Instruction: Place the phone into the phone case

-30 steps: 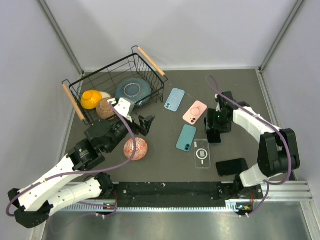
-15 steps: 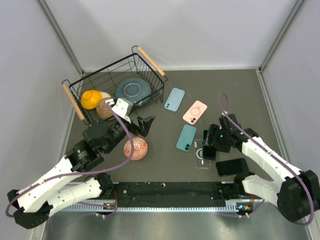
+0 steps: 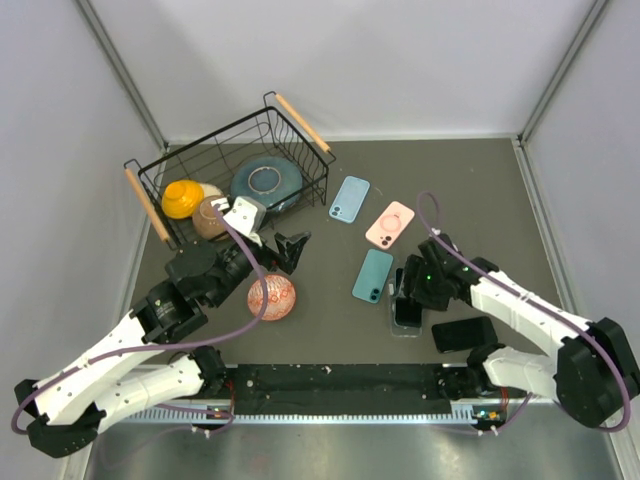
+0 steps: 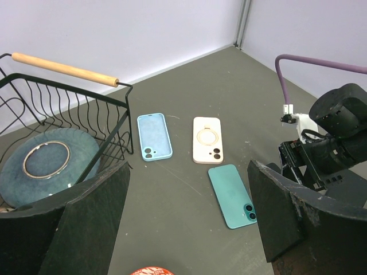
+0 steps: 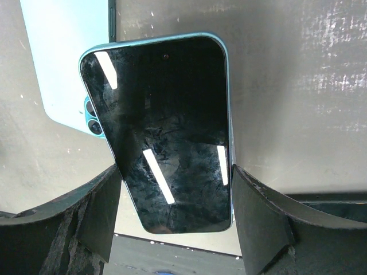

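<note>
Black glass phone (image 5: 166,132) is clamped between my right fingers (image 5: 269,223), which have come nearer from beside the pink case (image 3: 390,224); now it hangs over the clear case (image 3: 404,329) on the worktop (image 3: 480,190). My left fingers (image 4: 86,229) stay spread wide near the basket (image 3: 300,121), unmoved.

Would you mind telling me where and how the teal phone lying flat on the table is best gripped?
Grip the teal phone across its two long edges near mid-length, probably straight down from above: it lies flat, camera side up, leaving only thin sides to pinch.
</note>
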`<state>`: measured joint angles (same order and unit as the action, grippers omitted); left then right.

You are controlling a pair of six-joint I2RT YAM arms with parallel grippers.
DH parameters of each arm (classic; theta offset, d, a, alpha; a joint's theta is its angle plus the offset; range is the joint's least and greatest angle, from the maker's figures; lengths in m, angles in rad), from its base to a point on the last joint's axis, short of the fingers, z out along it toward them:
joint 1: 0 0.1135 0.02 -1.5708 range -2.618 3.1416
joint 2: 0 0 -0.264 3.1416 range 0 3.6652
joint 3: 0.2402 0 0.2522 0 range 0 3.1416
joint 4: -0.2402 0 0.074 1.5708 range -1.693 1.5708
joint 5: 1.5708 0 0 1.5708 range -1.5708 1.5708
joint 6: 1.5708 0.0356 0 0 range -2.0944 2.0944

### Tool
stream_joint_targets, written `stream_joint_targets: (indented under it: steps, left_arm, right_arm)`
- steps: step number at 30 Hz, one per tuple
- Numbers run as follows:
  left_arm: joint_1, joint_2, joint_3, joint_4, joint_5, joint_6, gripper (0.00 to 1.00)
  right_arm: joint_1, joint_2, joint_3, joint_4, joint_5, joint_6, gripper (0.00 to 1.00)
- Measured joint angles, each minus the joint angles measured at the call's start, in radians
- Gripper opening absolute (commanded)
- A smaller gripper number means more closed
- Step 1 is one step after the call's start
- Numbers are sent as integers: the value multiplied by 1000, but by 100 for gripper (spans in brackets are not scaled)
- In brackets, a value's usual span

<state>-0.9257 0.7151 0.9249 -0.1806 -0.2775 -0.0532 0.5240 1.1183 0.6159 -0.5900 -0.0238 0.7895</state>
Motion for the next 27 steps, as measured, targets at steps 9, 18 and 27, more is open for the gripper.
stream_joint_targets:
  steps: [9, 18, 27]
  left_arm:
    - [0, 0, 0, 0, 4, 0, 89]
    - [0, 0, 0, 0, 4, 0, 89]
    - [0, 0, 0, 0, 4, 0, 89]
  right_arm:
    - [38, 37, 0, -4, 40, 8, 31]
    - [81, 71, 2, -9, 87, 17, 38]
    - [130, 118, 33, -24, 134, 24, 48]
